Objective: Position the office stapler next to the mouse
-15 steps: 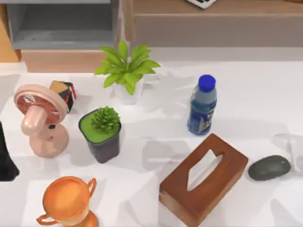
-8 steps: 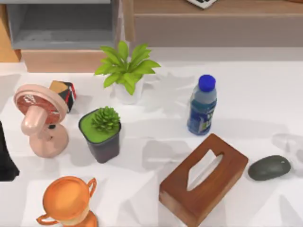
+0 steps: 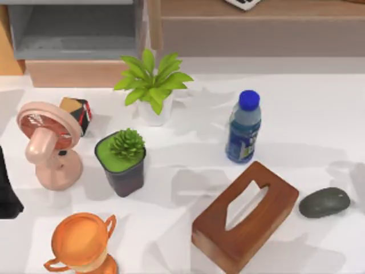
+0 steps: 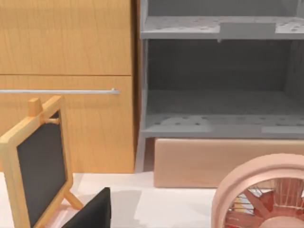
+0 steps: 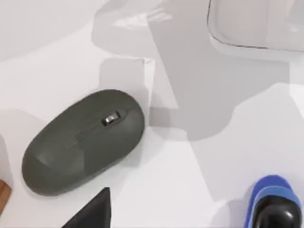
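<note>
The mouse is a dark grey-green oval on the white table at the right, just right of the wooden tissue box. From the right wrist it shows large, mouse. The office stapler, small and bright blue, lies on the table some way off from the mouse, on the side away from the box, partly cut by the picture's edge. My right gripper hovers open above this spot; one of its dark fingers shows, holding nothing. My left arm stays parked at the left edge, its gripper open and empty.
A wooden tissue box, a blue-capped bottle, two potted plants, a pink fan and an orange cup stand on the table. Shelves run along the back. A pale tray lies beyond the mouse.
Only the shadows at the table's right side have shifted; the mouse and the other things have not moved.
</note>
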